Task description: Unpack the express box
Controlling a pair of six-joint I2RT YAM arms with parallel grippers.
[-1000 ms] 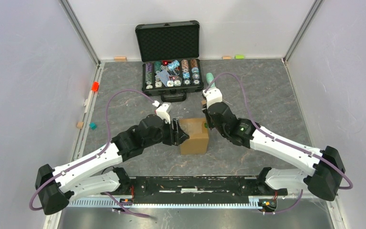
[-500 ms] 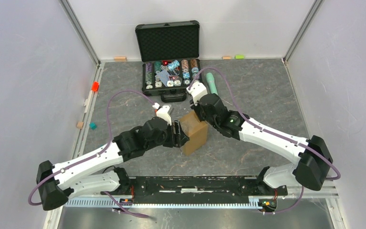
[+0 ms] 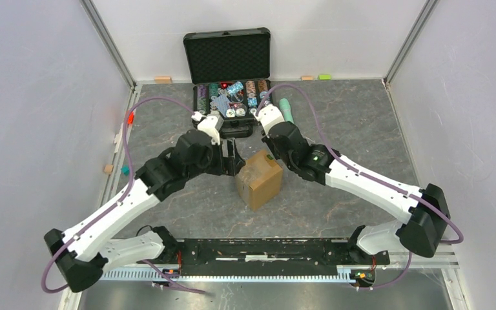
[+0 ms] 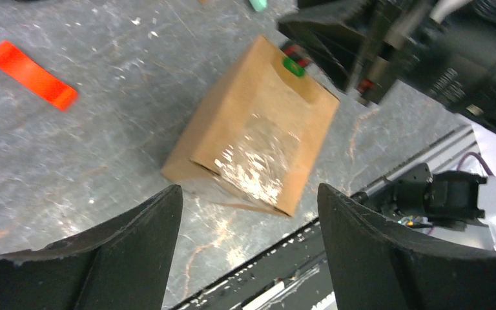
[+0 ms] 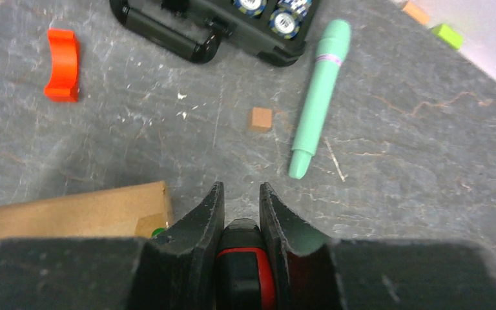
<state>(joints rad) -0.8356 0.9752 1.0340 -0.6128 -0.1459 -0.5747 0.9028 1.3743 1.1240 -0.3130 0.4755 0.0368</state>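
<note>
The express box point(image 3: 259, 179) sits on the grey worktop point(image 3: 349, 129) about midway across and turned askew to its edges. Clear glossy tape shines on one brown face, and a small green dot point(image 4: 292, 65) marks the box's top near its far corner.

Just left of the box hangs the left hand point(image 3: 235, 157), its fingers point(image 4: 135, 239) spread wide apart and touching nothing, with the box lying off their tips.

At the box's far corner is the right hand point(image 5: 240, 194), drawn together and clamped on a red-and-black tool point(image 5: 245, 258).

Beyond the box and to its right lie a small tan block point(image 5: 260, 119) and a mint-green pen point(image 5: 316, 97). An orange curved piece point(image 5: 62, 63) lies beyond it to the left.

Farthest back from the box, an open black case point(image 3: 229, 58) holds poker chips point(image 3: 232, 97).
</note>
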